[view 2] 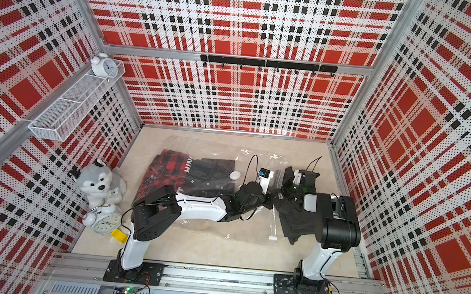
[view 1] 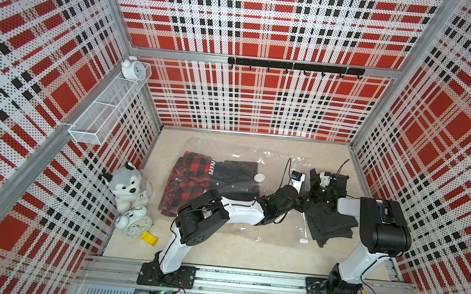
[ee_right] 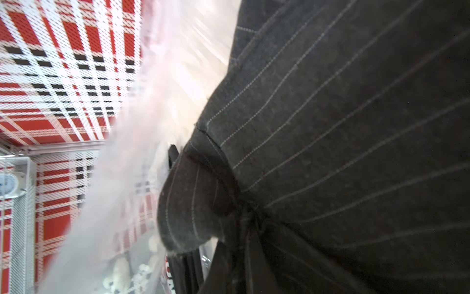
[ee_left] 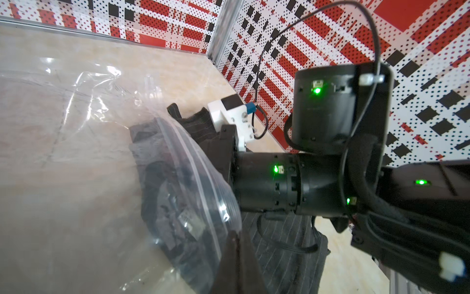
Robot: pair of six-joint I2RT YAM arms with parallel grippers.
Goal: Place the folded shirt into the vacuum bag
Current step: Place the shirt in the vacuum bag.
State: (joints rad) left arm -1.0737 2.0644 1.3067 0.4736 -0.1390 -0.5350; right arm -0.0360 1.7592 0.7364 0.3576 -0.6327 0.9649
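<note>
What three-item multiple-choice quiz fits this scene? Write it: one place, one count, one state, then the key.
1. Where on the table does the plush husky sit? A) middle B) right edge C) left edge, by the wall
2. How many white alarm clocks show? A) one B) two C) four
3. The pinstriped shirt is: A) partly in the vacuum bag's mouth B) hung on hooks C) under the husky
Key: C, it leans at the left wall; B, one by the husky, one in the wire shelf; A, one end shows through the plastic, the rest lies outside.
</note>
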